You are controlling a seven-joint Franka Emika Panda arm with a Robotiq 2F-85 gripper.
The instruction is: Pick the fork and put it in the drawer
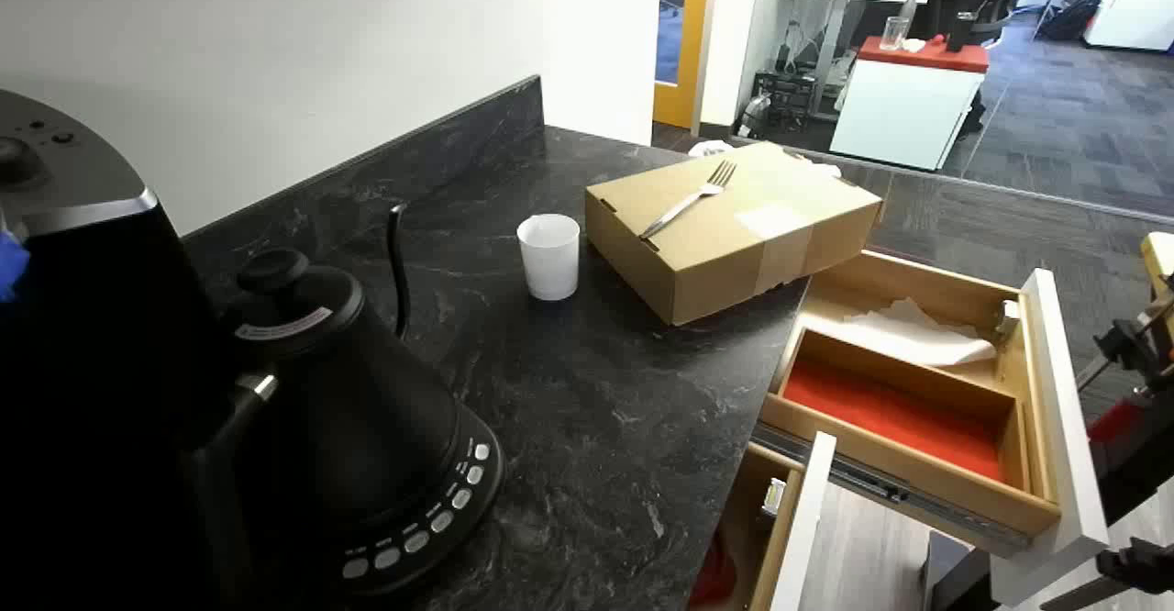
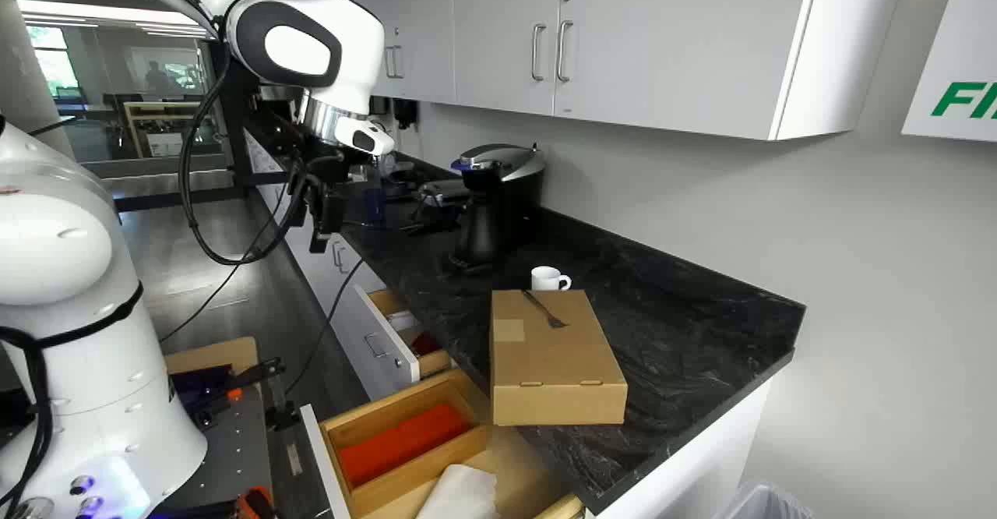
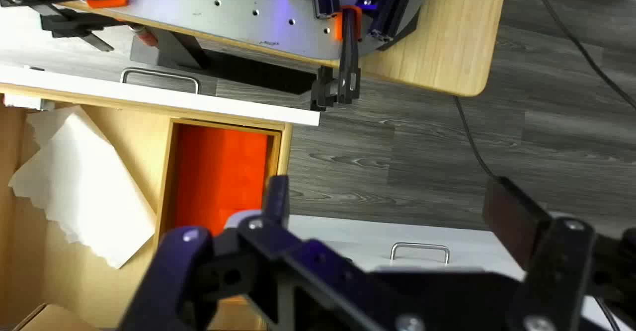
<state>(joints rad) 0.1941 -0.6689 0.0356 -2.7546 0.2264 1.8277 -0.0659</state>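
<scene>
The silvery fork (image 1: 706,191) lies flat on top of the brown cardboard box (image 1: 725,285) on the black counter. It also shows on the box in an exterior view (image 2: 544,308), and is out of view in the wrist view. The light-wood drawer (image 1: 890,414) is pulled open beside the box, with a red-orange compartment floor; it shows in an exterior view (image 2: 405,445) and the wrist view (image 3: 221,172). My gripper (image 2: 323,227) hangs above the floor in front of the counter, away from fork and box. In the wrist view its fingers (image 3: 397,209) are wide apart with nothing between.
White paper (image 3: 94,187) lies in the drawer's wider compartment. A white cup (image 1: 550,258) stands beside the box. A black kettle (image 1: 339,437) stands further along the counter. Another drawer (image 2: 382,340) is partly open. Clamps (image 3: 345,67) stick out from the robot's table edge. Cabinets (image 2: 654,44) hang above.
</scene>
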